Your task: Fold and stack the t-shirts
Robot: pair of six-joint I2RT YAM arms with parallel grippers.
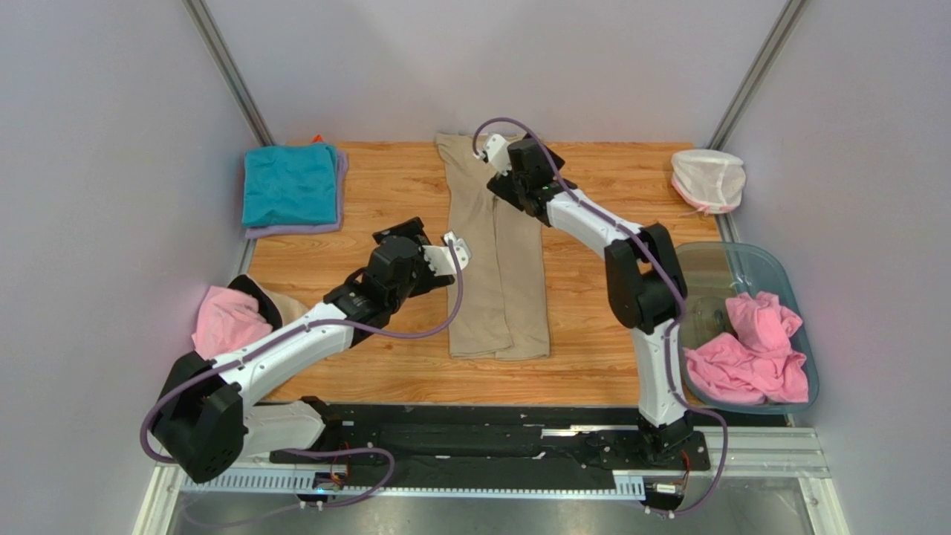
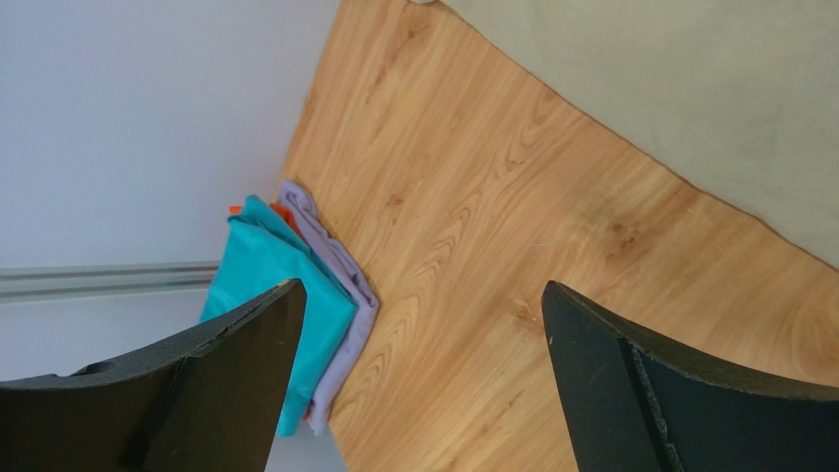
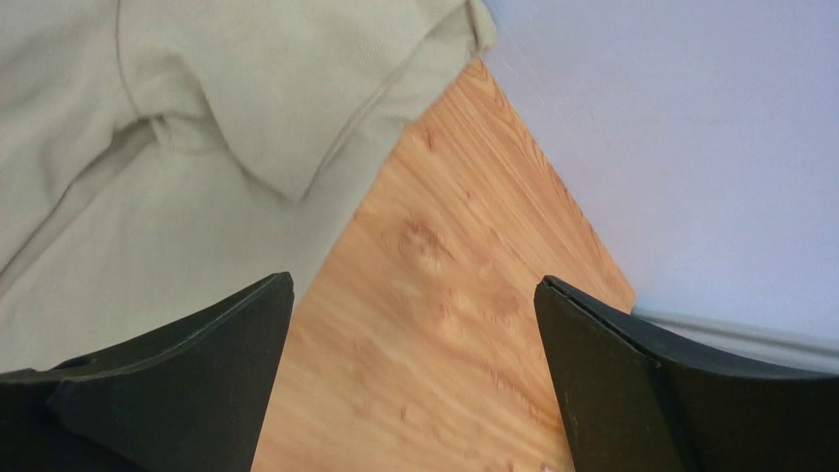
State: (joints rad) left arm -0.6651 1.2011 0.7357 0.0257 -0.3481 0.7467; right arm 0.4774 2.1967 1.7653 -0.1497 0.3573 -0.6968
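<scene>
tan t-shirt (image 1: 499, 262) folded lengthwise on the table (image 1: 380, 190), left gripper (image 2: 421, 295) beside it, right gripper (image 3: 414, 285) over its far end, both spread wide and empty

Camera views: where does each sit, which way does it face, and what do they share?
Top external: above and behind the bases, looking down on the wooden table and folded tan-beige cotton t-shirt; both arms show.
Left wrist: looks past the open left gripper at the folded teal t-shirt on a lilac one.
Right wrist: looks past the open right gripper at the tan shirt's corner and pale wall.
Shared: all three show the tan shirt.
</scene>
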